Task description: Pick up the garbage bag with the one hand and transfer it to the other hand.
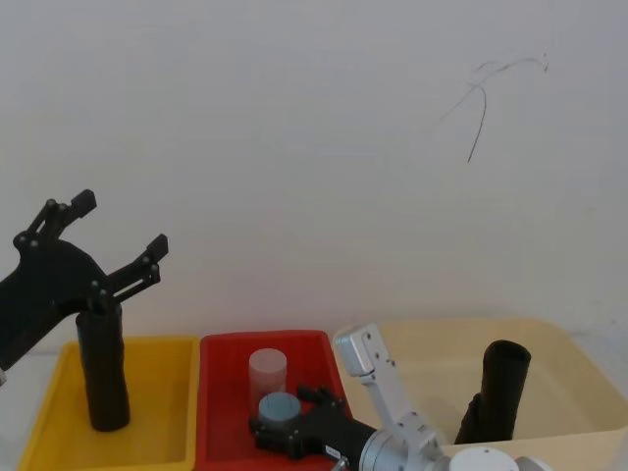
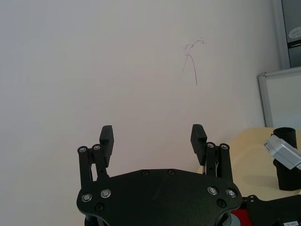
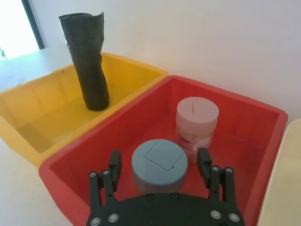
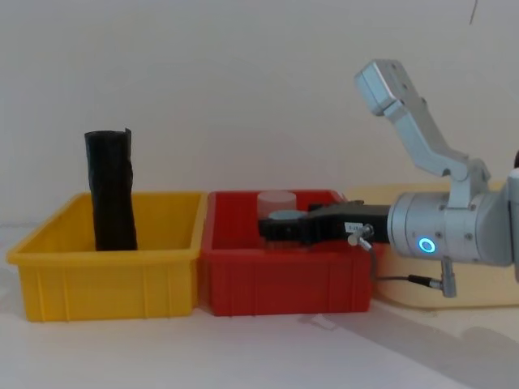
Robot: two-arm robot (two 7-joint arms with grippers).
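The garbage bag (image 1: 505, 388), a tight black roll with a flat top, stands slightly tilted in the beige bin (image 1: 569, 363) at the right; the left wrist view catches the bag (image 2: 287, 160) at its edge. My right gripper (image 3: 159, 162) hangs open low in the red bin (image 3: 235, 108), its fingers (image 3: 115, 162) on either side of a grey-capped cylinder (image 3: 160, 165) without touching it. It is left of the bag and apart from it. My left gripper (image 1: 120, 224) is raised and open, with nothing in it, above the yellow bin (image 1: 59, 392).
A second black roll (image 1: 103, 378) with a loose corner at its top stands in the yellow bin, just under the left gripper. A pale pink capped cylinder (image 3: 197, 122) stands behind the grey one. The three bins sit side by side against a white wall (image 1: 314, 147).
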